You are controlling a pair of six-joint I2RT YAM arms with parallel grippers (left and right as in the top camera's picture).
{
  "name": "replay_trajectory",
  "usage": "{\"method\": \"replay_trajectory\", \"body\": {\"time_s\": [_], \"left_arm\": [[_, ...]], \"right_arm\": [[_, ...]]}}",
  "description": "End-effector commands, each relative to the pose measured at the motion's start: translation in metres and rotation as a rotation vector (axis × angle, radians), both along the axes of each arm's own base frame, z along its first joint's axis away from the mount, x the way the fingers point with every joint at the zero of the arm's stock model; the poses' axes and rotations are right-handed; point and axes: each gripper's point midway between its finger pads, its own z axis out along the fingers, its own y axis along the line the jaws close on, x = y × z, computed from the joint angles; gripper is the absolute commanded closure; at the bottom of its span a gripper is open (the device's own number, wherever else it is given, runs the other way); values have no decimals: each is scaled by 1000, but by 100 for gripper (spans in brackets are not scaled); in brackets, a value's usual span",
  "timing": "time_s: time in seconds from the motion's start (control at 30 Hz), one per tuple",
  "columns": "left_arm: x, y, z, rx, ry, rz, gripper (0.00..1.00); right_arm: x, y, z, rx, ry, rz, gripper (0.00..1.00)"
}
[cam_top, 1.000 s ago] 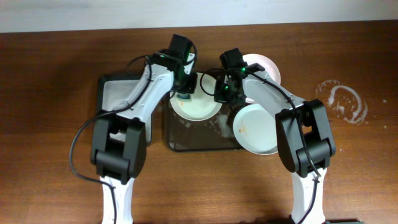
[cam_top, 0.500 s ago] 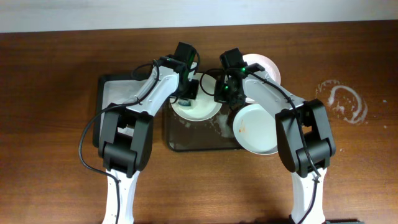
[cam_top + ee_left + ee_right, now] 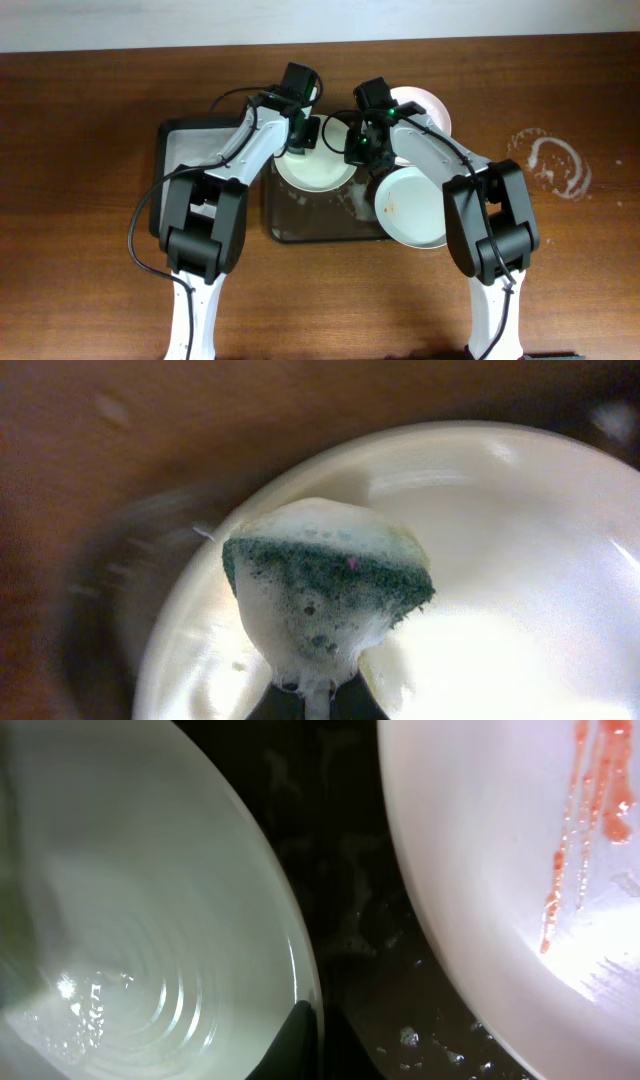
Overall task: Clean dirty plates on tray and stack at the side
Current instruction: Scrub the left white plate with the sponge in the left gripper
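Three white plates show in the overhead view. One plate (image 3: 320, 172) sits at the dark grey tray's (image 3: 310, 220) back left. My left gripper (image 3: 302, 140) is shut on a foamy green sponge (image 3: 325, 585) and presses it on this plate (image 3: 500, 560) near its back rim. My right gripper (image 3: 356, 152) is shut on the same plate's right rim (image 3: 150, 920), one finger (image 3: 298, 1032) inside the edge. A second plate (image 3: 410, 205) with orange smears (image 3: 575, 830) lies on the tray's right side. A third plate (image 3: 432, 108) lies on the table behind, partly hidden by my right arm.
A smaller black tray (image 3: 185, 150) with white foam sits left of the grey tray. Foam flecks and water lie on the grey tray's floor (image 3: 350, 920) between the two plates. A white smear (image 3: 548, 165) marks the brown table at the right.
My left gripper has moved the sponge a little toward the plate's back rim. The right arm and the plates have not moved.
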Motion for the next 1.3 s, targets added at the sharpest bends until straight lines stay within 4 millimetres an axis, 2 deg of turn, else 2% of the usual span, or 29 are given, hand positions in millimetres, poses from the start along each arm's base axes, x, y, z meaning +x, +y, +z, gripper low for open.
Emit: {"method": "replay_trajectory", "body": {"time_s": [0.0,0.07,0.13,0.23,0.37,0.5,0.6,0.8,0.9,0.97,1.1,1.2,1.27], "left_arm": [[-43,-39,-15,-210,209,-111,99],[-55,-45,-14,-250,260,-124,99],[-52,-42,-15,-236,252,-110,99],[-31,-20,-19,-130,170,6,99],[2,26,-16,87,2,216,99],[13,34,-11,127,-59,246,99],[1,27,-16,93,6,218,99],[-62,0,-27,-60,313,138,99],[-79,-16,-23,-148,403,114,99],[-70,-21,-21,-172,367,106,99],[-32,-32,-15,-223,208,84,99],[-10,-28,-12,-194,106,100,99],[1,-17,-11,-136,50,128,99]], "right_arm": [[-1,-2,-7,-33,7,-3,95],[0,-1,-7,-31,5,-2,95],[-1,0,-6,-25,6,0,95],[-1,0,-6,-25,7,0,95],[-1,0,-7,-26,10,0,95],[-2,0,-7,-23,10,1,95],[-2,0,-7,-23,11,1,95],[-2,0,-7,-22,10,1,95],[-2,0,-7,-22,11,1,95],[-2,0,-7,-22,11,1,95],[-2,0,-7,-24,14,1,95],[-3,0,-7,-24,15,1,95],[-3,0,-7,-24,15,1,95]]}}
